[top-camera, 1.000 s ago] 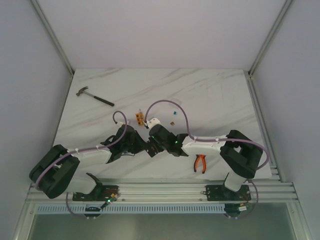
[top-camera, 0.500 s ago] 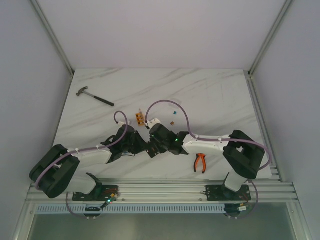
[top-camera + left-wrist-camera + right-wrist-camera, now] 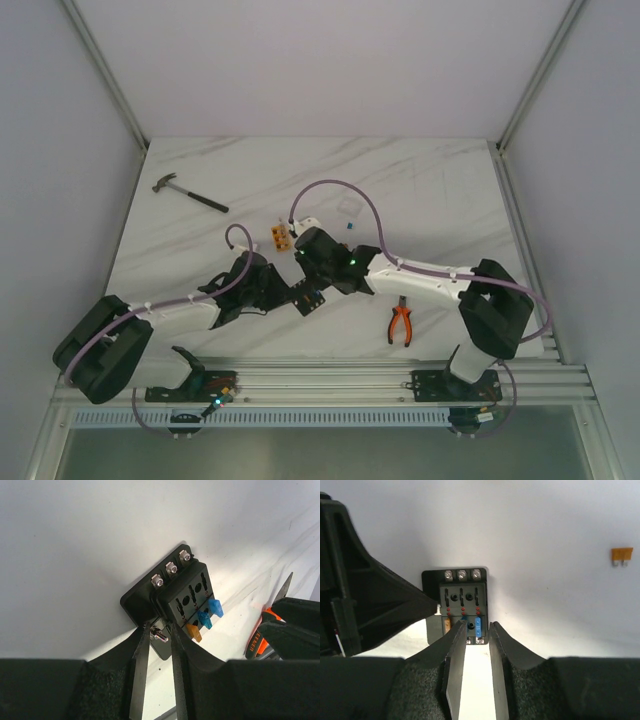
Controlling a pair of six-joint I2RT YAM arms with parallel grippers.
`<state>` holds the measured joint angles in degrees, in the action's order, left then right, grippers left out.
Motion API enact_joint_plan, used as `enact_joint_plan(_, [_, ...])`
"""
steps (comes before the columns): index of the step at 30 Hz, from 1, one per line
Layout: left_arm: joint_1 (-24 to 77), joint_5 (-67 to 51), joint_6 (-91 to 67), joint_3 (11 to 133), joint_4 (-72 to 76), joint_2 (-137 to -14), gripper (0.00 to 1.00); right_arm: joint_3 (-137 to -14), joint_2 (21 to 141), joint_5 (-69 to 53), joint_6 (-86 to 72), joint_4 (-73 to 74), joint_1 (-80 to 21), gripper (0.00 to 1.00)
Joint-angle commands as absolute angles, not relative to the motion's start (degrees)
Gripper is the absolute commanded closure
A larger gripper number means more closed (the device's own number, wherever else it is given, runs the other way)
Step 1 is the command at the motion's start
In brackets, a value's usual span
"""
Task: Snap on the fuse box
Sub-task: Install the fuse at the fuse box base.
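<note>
We see the fuse box (image 3: pixel 307 298) mid-desk, nearer the front edge. The left tool (image 3: pixel 159 632) narrowly pinches its flange. The right tool (image 3: pixel 476 630) is narrow over its fuses, grip unclear. Only the left wrist view shows lettering on the pliers (image 3: pixel 257 640), unreadable.

You will find the fuse box (image 3: pixel 308 299) on the table (image 3: pixel 430 190), near the front edge, with the left gripper (image 3: pixel 159 627) at its left. The pliers (image 3: pixel 401 325) lie to its right, the block (image 3: pixel 279 236) lies behind it, and the hammer (image 3: pixel 190 193) is at far left.
</note>
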<state>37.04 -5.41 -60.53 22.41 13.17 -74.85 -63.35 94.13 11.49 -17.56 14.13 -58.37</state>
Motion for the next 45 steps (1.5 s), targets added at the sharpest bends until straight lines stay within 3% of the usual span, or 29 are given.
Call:
enact_joint_plan(1, [36.9,-4.6,-60.0,21.8,11.5,-74.5,0.66,-65.8,95.5,8.8,-18.3,20.1,-56.9,0.7])
enact_joint_plan(29, [36.5,-5.4,-59.7,22.6,11.5,-76.5,0.66,-73.0,105.2,3.5,-14.7,27.5,-55.9,0.85])
enact_joint_plan(36, [36.4,-5.5,-59.7,22.6,11.5,-76.6,0.66,-73.8,108.1,3.6,-13.7,31.8,-56.0,1.0])
enact_joint_plan(45, [36.2,-5.6,-59.9,22.3,11.5,-76.5,0.66,-71.9,111.8,2.9,-11.9,35.4,-56.0,1.0])
